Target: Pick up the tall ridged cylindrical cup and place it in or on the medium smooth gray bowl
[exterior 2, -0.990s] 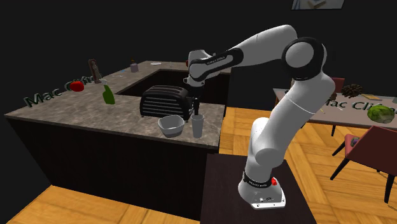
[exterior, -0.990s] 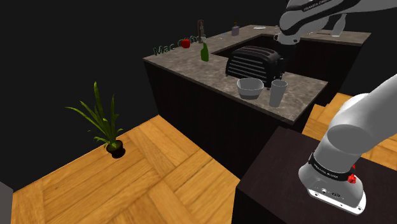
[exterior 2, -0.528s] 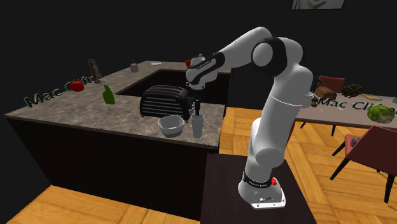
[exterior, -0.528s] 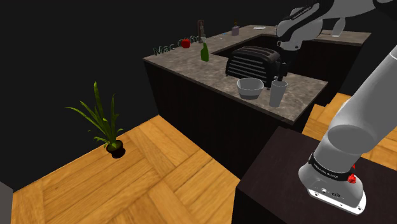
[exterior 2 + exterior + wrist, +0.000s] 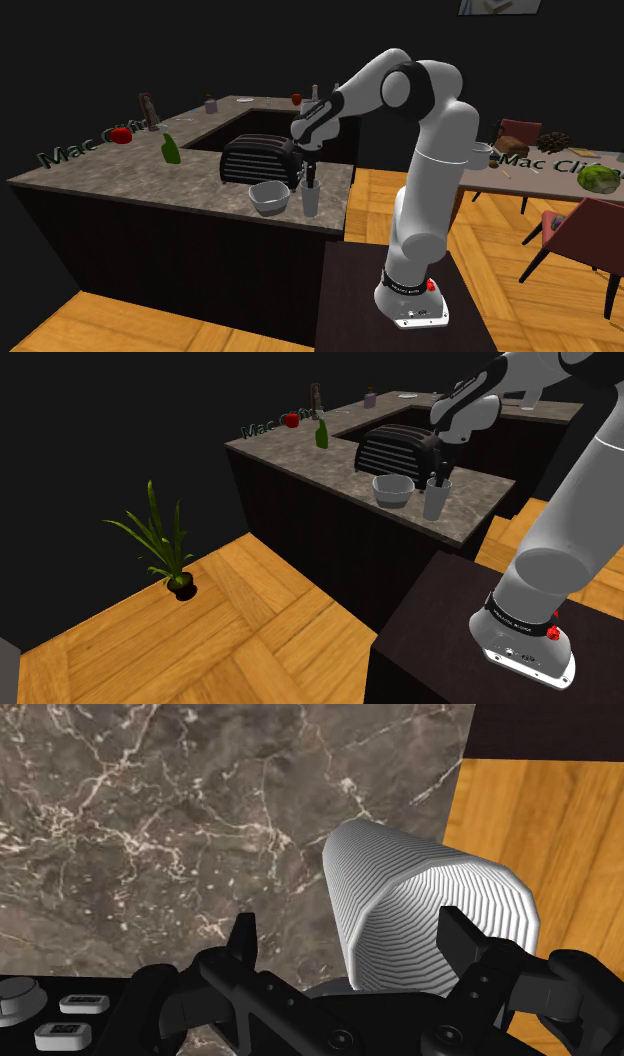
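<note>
Cup location: the tall ridged cup (image 5: 436,500) stands upright on the marble surface (image 5: 340,467), close to the end of that surface nearest my stand (image 5: 440,622). In the wrist view its pale ribbed wall lies between my fingers (image 5: 458,936). One finger overlaps the cup's side. The other stands clear of it, with bare marble showing in the gap. My pincer (image 5: 440,478) is released: it is lowered around the cup's upper part and grasps nothing. The smooth grey bowl (image 5: 393,490) sits just beside the cup, on the shoulder view's left of it, and the two do not touch. A black toaster (image 5: 400,450) stands directly behind both. Farther along the surface are a green bottle (image 5: 321,434) and a red apple (image 5: 291,420). On the wood floor (image 5: 230,622) below, well apart from the surface, stands a potted plant (image 5: 165,547).
</note>
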Robot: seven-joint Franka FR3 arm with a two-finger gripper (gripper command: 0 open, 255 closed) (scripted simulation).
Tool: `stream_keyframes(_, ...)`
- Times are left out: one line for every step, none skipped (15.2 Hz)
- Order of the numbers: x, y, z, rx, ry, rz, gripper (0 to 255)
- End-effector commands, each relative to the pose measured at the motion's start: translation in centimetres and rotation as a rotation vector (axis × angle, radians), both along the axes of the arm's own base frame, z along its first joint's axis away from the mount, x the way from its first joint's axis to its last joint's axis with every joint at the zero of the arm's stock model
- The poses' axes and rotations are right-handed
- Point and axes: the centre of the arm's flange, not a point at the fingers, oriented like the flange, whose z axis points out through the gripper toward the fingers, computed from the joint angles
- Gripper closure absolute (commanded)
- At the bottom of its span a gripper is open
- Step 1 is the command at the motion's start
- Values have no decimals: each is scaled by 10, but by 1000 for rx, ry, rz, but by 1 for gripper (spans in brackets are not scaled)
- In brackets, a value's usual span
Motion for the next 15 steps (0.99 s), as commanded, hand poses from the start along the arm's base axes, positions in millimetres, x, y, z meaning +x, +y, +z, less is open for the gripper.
stream_keyframes(0,0,-5,0,0,0,0)
stream_keyframes(0,0,-5,0,0,0,0)
stream_keyframes(0,0,-5,0,0,0,0)
stream_keyframes(0,0,-5,0,0,0,0)
stream_keyframes(0,0,-5,0,0,0,0)
stream_keyframes(0,0,-5,0,0,0,0)
stream_keyframes(0,0,-5,0,0,0,0)
stream_keyframes(0,0,-5,0,0,0,255)
stream_keyframes(0,0,-5,0,0,0,255)
stream_keyframes(0,0,-5,0,0,0,255)
stream_keyframes(0,0,-5,0,0,0,255)
stream_keyframes(0,0,-5,0,0,0,255)
stream_keyframes(0,0,-5,0,0,0,255)
stream_keyframes(0,0,-5,0,0,0,255)
stream_keyframes(0,0,-5,0,0,0,255)
